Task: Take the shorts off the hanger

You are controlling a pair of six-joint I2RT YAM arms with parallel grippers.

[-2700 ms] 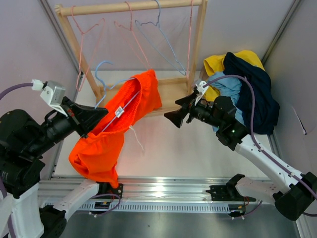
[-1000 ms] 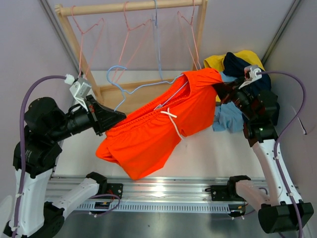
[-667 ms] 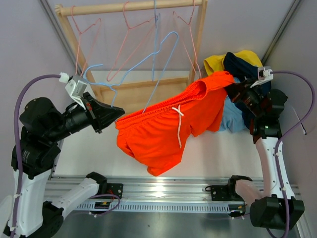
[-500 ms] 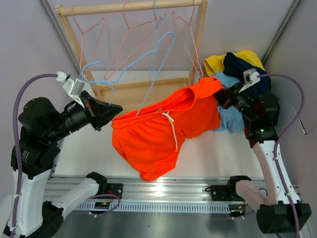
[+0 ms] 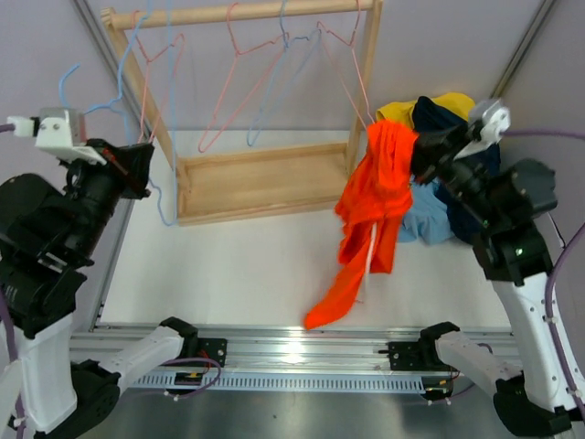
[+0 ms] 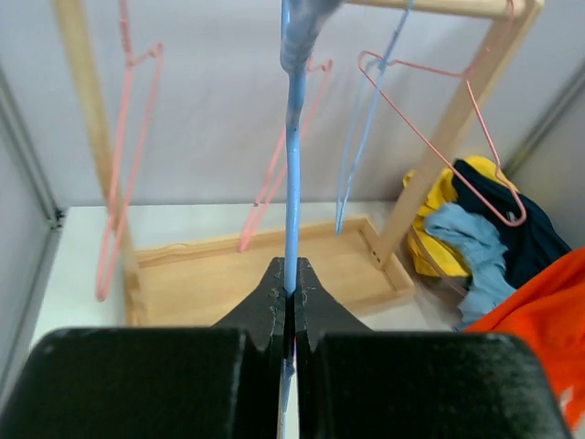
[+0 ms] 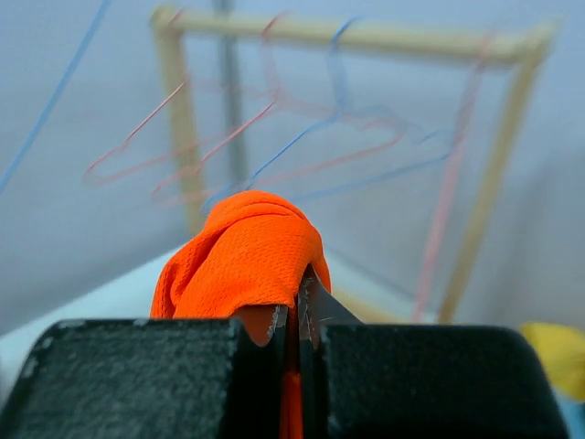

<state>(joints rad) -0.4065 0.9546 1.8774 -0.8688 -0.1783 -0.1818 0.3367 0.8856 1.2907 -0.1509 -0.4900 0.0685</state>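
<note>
1. The shorts (image 5: 375,201) now hang in one limp strip over the table (image 5: 247,265), with the loose end dangling lowest and nearest. A second ago they were stretched wide between the two arms.
2. The right claw (image 7: 298,306) is clamped shut on a bunch of the orange cloth and carries all of it.
3. The left claw (image 6: 289,279) is pinched tight on the blue hanger's (image 6: 292,183) wire, which has swung up and left, well apart from the shorts. The wire has slipped free of the waistband, so the removal looks done. What seems left is setting both down.
4. Beyond stand the wooden rack (image 5: 265,178) with its spare hangers and the clothes pile (image 5: 462,183) just behind the shorts.
</note>
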